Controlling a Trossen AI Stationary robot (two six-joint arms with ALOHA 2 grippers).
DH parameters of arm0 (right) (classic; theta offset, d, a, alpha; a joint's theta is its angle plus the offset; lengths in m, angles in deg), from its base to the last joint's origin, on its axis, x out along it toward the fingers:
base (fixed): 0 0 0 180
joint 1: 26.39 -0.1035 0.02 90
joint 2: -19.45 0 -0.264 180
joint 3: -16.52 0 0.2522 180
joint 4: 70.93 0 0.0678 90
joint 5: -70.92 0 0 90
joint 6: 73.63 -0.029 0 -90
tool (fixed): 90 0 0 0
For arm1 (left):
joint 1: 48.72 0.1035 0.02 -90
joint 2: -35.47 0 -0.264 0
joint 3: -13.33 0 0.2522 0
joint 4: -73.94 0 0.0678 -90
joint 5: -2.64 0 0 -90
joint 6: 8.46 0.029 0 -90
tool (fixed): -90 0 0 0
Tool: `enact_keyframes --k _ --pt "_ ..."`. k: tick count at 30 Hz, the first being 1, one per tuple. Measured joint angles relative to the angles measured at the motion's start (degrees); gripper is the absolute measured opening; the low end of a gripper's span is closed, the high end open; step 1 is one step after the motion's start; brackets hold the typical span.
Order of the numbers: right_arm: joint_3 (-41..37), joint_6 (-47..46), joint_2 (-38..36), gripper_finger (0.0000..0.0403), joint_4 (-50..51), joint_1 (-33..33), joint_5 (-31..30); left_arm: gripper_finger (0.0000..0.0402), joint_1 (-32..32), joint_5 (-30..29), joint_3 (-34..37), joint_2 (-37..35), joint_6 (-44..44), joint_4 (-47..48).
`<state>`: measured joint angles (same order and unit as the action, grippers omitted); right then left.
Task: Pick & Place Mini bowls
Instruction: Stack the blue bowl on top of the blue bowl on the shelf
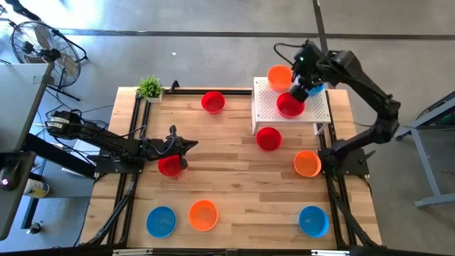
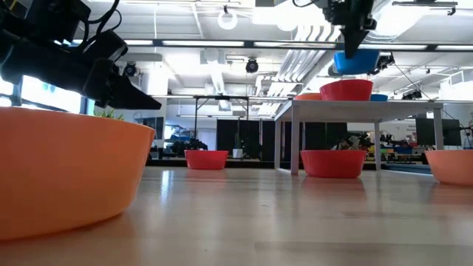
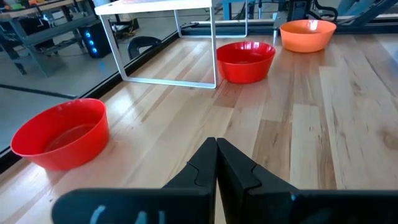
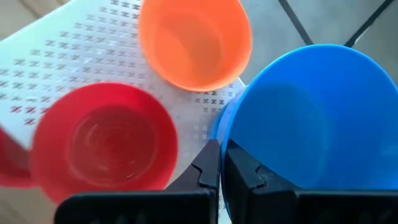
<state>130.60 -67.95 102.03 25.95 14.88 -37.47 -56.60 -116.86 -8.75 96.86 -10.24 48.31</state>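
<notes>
A white perforated stand (image 1: 313, 107) carries an orange mini bowl (image 1: 279, 76) and a red one (image 1: 290, 104). Above the stand's far right part my right gripper (image 4: 219, 163) is shut on a blue mini bowl (image 4: 317, 118), which hangs clear over the stand (image 2: 358, 63). My left gripper (image 1: 190, 145) is shut and holds nothing, low over the table's left half. A red bowl (image 1: 170, 165) rests on the wood just beside it, toward the near edge. My right gripper pinches the blue bowl's rim (image 4: 225, 134), one finger outside the wall and one finger (image 4: 245, 174) inside it. The fingers come steeply from above. The bowl hangs below them, mouth up, lifted clear of the stand and of the red bowl (image 2: 345, 90) beneath.
More bowls stand on the table: red (image 1: 212, 102) at the far middle, red (image 1: 268, 139) and orange (image 1: 307, 163) near the stand, blue (image 1: 161, 221), orange (image 1: 203, 215) and blue (image 1: 313, 220) along the near edge. A potted plant (image 1: 150, 87) is at the far left corner.
</notes>
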Motion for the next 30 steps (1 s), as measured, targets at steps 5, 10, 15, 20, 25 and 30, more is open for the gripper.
enact_keyframes --k 5,10,15,20,25,30 --pt "0.0 0.42 1.48 0.0 -0.1 4.69 2.55 0.0001 0.0 0.02 0.0 -0.01 0.01 0.08" --pt "0.0 -0.13 2.15 0.0 0.02 6.51 4.75 0.0001 0.0 0.05 0.01 -0.01 0.0 0.08" --pt "0.0 -0.36 2.71 0.0 -0.36 7.98 5.39 0.0001 0.0 0.17 0.0 -0.01 -0.03 0.09" --pt "0.0 -0.7 2.67 0.0 -0.66 9.61 7.14 0.0001 0.0 0.66 -0.02 -0.01 -0.2 0.08" --pt "-2.22 -1.06 2.54 0.0 -2.37 10.29 7.34 0.0001 0.0 0.66 -0.02 -0.01 -0.2 0.08" --pt "-8.47 1.64 2.69 0.0 -5.45 10.87 7.4 0.0001 0.0 0.68 0.01 0.0 -0.2 0.08"
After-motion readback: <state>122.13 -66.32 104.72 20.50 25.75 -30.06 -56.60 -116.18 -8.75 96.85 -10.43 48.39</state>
